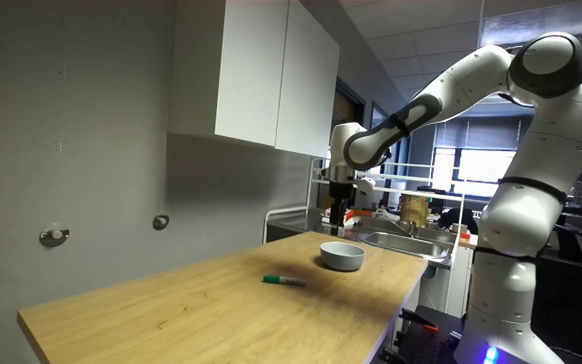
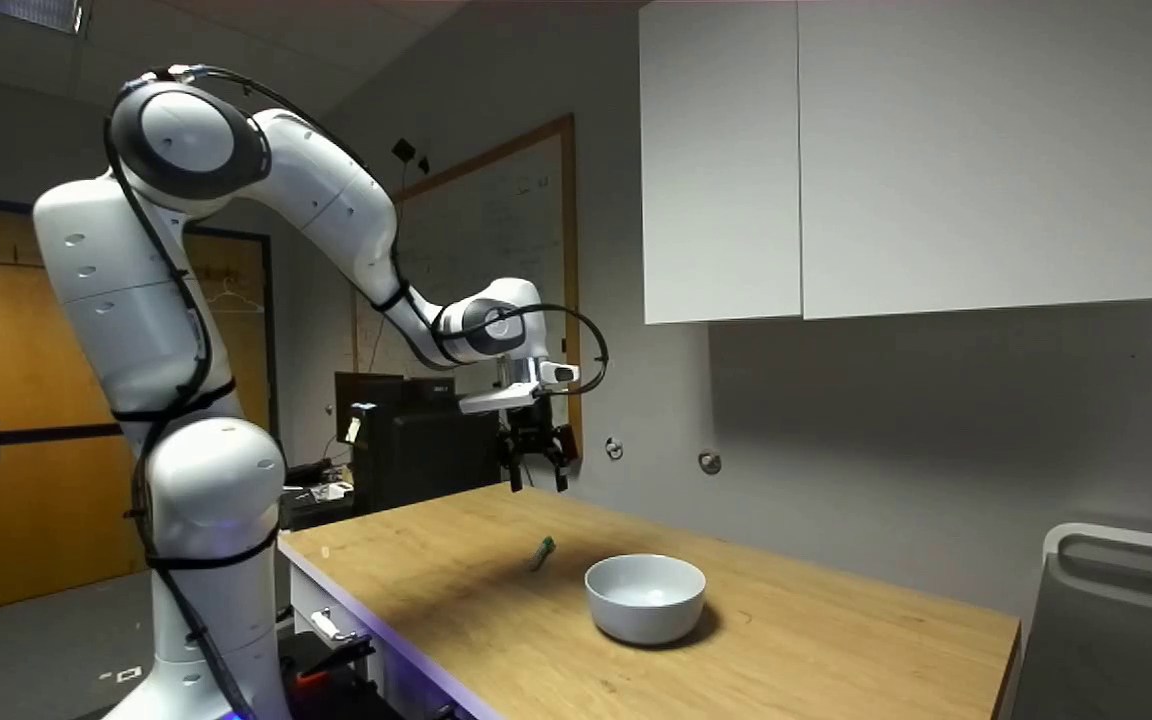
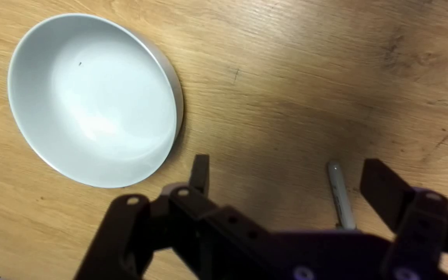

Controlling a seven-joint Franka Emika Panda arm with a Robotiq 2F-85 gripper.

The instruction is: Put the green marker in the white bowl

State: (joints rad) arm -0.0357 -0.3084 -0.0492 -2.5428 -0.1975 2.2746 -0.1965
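In an exterior view, the gripper (image 2: 539, 485) hangs above the wooden tabletop (image 2: 836, 660), fingers (image 2: 516, 476) directed downward. Jaw state: spread, with a wide gap between the fingers. In an exterior view, the green marker (image 1: 284, 280) lies on the tabletop, to the left of the white bowl (image 1: 342, 258) and nearer; the two are apart. The marker has a green cap and a grey barrel. The bowl stands upright. In the wrist view, the bowl sits at the far left; the marker appears to its right, below and between the fingers, closer to the right one, with its near end hidden behind the gripper. In an exterior view, the robot arm (image 1: 521, 222) stands to the right of the tabletop, and a sink (image 1: 407, 244) lies beyond the far end
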